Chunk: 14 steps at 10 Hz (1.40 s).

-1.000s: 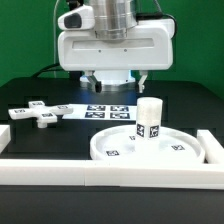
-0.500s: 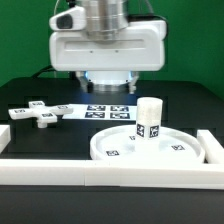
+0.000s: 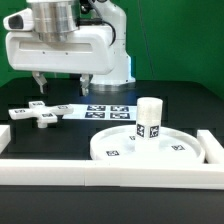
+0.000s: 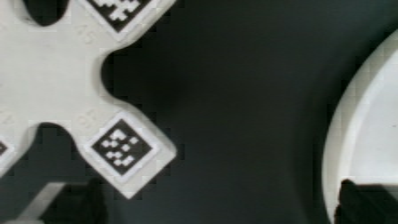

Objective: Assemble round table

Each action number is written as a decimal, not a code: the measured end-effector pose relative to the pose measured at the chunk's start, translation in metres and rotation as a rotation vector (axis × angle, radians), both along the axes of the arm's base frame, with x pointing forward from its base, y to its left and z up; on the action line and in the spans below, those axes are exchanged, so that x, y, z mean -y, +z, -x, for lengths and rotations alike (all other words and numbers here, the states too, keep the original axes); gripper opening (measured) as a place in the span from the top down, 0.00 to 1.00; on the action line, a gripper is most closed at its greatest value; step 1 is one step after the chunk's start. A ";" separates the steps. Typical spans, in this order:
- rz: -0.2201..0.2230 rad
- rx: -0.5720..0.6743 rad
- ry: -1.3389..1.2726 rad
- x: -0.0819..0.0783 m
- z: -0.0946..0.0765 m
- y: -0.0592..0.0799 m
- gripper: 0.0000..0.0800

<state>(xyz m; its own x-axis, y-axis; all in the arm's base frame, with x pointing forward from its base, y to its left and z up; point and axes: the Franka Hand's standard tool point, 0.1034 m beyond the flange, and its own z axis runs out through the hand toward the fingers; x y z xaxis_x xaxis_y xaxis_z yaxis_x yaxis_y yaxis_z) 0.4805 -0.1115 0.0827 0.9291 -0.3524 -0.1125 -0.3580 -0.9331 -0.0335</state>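
The large round disc (image 3: 120, 150) lies on the table at the exterior view's right. The short thick leg (image 3: 149, 119) stands upright on it. The small cross-shaped foot (image 3: 39, 113) lies flat at the exterior view's left, beside the marker board (image 3: 108, 110). My gripper (image 3: 62, 88) hangs open and empty a little above the foot and touches nothing. In the wrist view the foot (image 4: 71, 80) fills one side with its tags showing, and a white curved edge, probably the disc rim (image 4: 365, 110), shows at the other. My gripper (image 4: 214, 205) has dark fingertips (image 4: 63, 205) set wide apart.
Long white border bars run along the front (image 3: 110, 176), the exterior view's left (image 3: 5, 140) and its right (image 3: 214, 145) of the black table.
The arm has swung toward the exterior view's left, from over the marker board to over the cross-shaped foot. The parts have not moved.
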 end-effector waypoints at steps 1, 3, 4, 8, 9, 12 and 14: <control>0.000 0.000 -0.001 0.000 0.000 0.000 0.19; 0.016 0.016 -0.024 0.015 0.000 0.001 0.19; 0.054 0.069 -0.050 0.030 0.005 -0.001 0.19; 0.116 0.135 -0.030 0.035 0.035 -0.017 0.19; 0.120 0.142 -0.029 0.036 0.032 -0.016 0.19; 0.128 0.142 0.004 0.044 0.037 -0.021 0.19; 0.148 0.138 0.017 0.059 0.050 -0.032 0.19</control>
<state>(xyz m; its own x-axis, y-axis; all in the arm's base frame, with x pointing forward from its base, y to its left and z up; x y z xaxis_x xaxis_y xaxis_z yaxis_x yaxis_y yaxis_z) 0.4301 -0.1703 0.0509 0.9381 -0.3396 0.0686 -0.3435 -0.9374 0.0565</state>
